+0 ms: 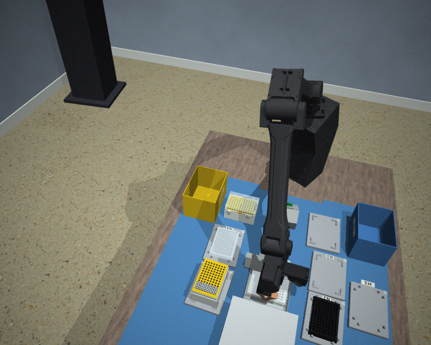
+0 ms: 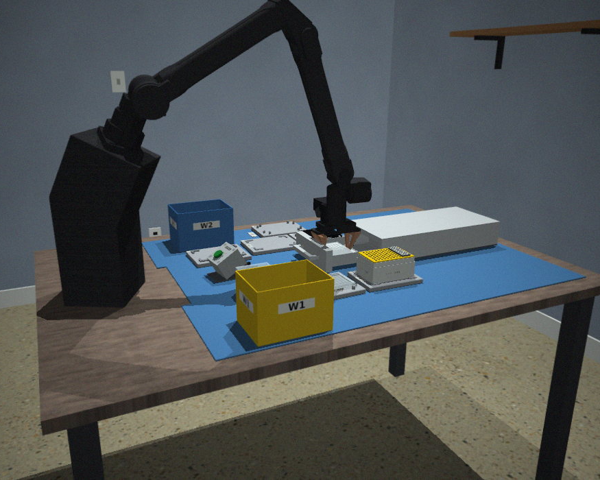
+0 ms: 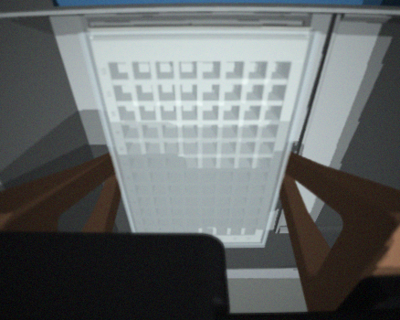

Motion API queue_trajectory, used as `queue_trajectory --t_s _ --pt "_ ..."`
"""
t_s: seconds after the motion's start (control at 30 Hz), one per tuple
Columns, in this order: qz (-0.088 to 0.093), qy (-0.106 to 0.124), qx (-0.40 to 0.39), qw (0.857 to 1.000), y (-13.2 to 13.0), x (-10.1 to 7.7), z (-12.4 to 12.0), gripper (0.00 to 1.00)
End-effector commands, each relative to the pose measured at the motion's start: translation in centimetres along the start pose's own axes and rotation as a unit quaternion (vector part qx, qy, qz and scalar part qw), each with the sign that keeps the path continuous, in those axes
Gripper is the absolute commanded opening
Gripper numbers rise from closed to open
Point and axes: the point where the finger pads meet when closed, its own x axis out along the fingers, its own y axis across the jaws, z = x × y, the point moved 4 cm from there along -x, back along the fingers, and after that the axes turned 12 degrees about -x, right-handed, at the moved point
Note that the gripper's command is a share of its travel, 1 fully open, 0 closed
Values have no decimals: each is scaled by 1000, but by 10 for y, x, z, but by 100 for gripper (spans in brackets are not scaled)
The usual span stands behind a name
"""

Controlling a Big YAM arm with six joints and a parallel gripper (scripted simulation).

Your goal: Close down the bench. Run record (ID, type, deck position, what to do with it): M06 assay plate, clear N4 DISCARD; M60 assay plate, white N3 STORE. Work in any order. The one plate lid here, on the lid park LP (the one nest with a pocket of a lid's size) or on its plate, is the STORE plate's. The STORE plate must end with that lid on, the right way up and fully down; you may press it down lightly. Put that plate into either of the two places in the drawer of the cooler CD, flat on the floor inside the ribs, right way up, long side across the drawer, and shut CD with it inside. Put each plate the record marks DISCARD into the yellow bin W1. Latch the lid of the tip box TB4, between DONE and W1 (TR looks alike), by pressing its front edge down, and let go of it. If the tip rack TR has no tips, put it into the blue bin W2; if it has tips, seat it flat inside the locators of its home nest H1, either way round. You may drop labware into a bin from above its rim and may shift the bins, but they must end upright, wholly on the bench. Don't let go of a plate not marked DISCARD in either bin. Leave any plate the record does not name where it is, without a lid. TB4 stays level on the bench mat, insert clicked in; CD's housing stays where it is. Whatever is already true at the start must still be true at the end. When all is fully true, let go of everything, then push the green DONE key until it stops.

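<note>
My gripper [image 1: 269,296] [image 2: 335,238] [image 3: 200,158] is shut across the short width of the white assay plate [image 3: 193,114] [image 1: 284,293]. A clear lid seems to sit over the plate's wells. The plate is down inside the open drawer [image 1: 250,259] [image 2: 313,251] of the grey cooler CD [image 1: 260,327] [image 2: 429,230]. The clear assay plate [image 1: 224,243] [image 2: 342,282] lies on its nest. The yellow bin W1 [image 1: 204,196] [image 2: 284,304] stands at the mat's corner. Tip box TB4 [image 1: 241,206] sits beside W1. The tip rack TR [image 1: 209,278] [image 2: 385,263] holds some tips at one end.
The blue bin W2 [image 1: 371,237] [image 2: 201,224] stands on the far side. The green DONE key [image 1: 289,204] [image 2: 218,253] sits on a tilted grey block behind my arm. A black plate [image 1: 324,319] lies on a nest beside CD. Three bare grey nests lie near W2.
</note>
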Motion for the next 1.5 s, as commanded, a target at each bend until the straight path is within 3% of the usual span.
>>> queue_trajectory --t_s 0.0,1.17,1.2,1.27,1.47 --pt "-2 -1 -3 1000 3 7 -3 0" --pt "0 -1 -3 1000 7 6 -3 0" --pt "0 -1 -3 1000 7 6 -3 100" --pt "-6 1 -1 1000 5 0 -6 100" --pt "-2 0 -2 1000 7 2 -5 100"
